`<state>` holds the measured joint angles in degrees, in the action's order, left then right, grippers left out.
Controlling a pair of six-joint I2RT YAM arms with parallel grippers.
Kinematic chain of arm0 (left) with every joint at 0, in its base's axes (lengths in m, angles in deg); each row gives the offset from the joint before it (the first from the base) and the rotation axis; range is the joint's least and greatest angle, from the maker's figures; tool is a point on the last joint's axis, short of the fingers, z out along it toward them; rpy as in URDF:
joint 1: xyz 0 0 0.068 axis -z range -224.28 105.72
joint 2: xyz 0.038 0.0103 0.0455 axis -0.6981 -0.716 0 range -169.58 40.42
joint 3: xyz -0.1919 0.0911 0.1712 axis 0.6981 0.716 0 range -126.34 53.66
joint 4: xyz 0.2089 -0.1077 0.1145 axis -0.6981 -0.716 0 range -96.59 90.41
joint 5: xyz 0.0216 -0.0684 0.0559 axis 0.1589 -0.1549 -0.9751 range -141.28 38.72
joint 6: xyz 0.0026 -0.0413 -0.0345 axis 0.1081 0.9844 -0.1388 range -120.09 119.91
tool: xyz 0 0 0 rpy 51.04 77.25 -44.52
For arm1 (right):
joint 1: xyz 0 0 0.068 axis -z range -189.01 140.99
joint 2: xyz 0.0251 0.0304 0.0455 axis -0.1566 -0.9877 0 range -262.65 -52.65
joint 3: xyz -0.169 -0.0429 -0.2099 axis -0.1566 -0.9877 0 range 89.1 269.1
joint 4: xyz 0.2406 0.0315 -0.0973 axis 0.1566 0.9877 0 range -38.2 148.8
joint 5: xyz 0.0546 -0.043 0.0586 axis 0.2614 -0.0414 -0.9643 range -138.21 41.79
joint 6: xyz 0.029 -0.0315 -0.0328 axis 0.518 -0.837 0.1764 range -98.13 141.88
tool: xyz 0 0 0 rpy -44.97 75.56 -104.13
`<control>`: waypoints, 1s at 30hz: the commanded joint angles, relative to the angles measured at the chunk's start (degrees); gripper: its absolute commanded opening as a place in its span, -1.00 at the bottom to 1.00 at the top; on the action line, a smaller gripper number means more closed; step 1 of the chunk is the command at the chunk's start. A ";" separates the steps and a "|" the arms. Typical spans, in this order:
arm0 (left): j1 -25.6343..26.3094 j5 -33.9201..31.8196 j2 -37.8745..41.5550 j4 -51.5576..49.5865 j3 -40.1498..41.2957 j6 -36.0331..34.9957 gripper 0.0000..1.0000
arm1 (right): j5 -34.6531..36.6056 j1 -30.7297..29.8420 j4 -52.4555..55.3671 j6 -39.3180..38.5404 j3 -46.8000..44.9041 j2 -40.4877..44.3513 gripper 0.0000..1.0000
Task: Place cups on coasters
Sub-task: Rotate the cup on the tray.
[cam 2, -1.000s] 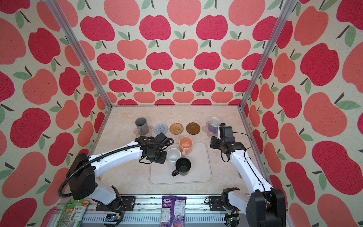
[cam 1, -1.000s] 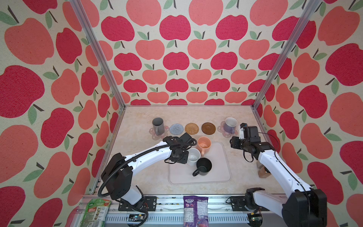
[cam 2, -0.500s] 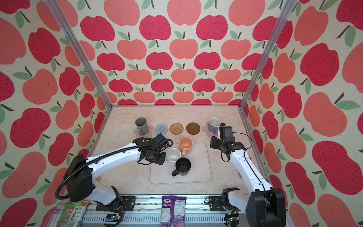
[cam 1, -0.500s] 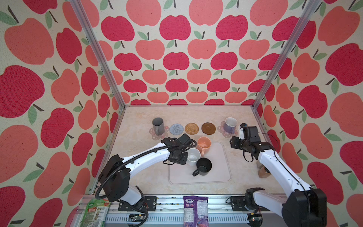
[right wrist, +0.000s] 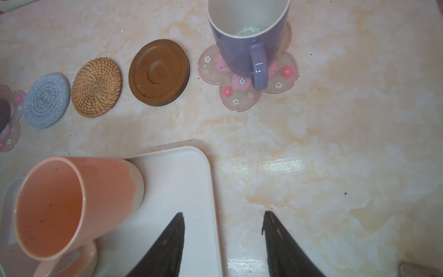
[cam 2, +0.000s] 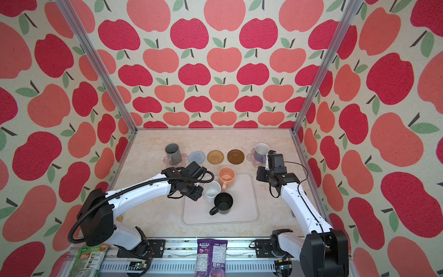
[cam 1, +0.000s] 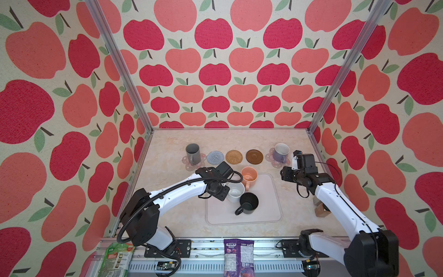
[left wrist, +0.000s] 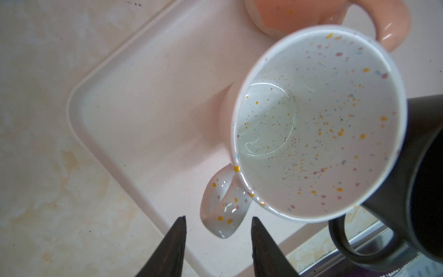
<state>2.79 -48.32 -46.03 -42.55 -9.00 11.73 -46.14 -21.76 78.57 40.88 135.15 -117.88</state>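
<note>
The left pincer (left wrist: pixel 217 218) is hanging released, jaws straddling the handle of the white mug (left wrist: pixel 316 124) on the tray (left wrist: pixel 143 108). The black mug (left wrist: pixel 422 172) is crowding it, so a handle lift is risking a swing that topples it. The right pincer (right wrist: pixel 223 215) is hovering released at the tray's corner. Both top views are hiding the left jaws.

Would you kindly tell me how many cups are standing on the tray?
3: peach-orange cup at the far edge of the tray, white cup beside it, black cup nearer the front. None seem hidden.
</note>
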 commanded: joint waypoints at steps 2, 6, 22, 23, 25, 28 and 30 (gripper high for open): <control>-1.71 2.97 -0.29 1.93 1.04 -6.43 -0.06 | 0.90 -0.60 1.76 0.53 -0.51 0.99 0.11; -2.11 3.85 -1.23 5.02 1.56 -6.10 -0.06 | 0.86 -0.63 1.97 0.80 -0.21 0.64 0.11; -0.05 7.43 -2.34 7.52 3.45 -4.02 -0.25 | 0.69 -0.61 2.74 0.68 0.73 0.54 0.12; 0.13 7.47 -2.27 7.60 3.67 -3.79 -0.27 | 0.78 -0.61 2.96 0.63 0.97 0.57 0.12; 0.26 7.72 -2.23 7.66 4.00 -3.40 -0.33 | 0.92 -0.61 3.50 0.34 1.48 0.72 0.12; 0.61 8.25 -1.92 7.19 4.39 -3.19 -0.43 | 1.39 -0.62 4.32 0.03 1.94 1.37 0.12; 0.86 8.31 -0.92 7.24 5.18 -3.05 -0.49 | 1.79 -0.63 4.85 -0.26 2.09 1.80 0.13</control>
<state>3.51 -41.00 -48.83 -35.38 -5.35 7.92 -45.64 -21.76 81.21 40.86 135.36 -117.51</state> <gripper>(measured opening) 0.266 0.561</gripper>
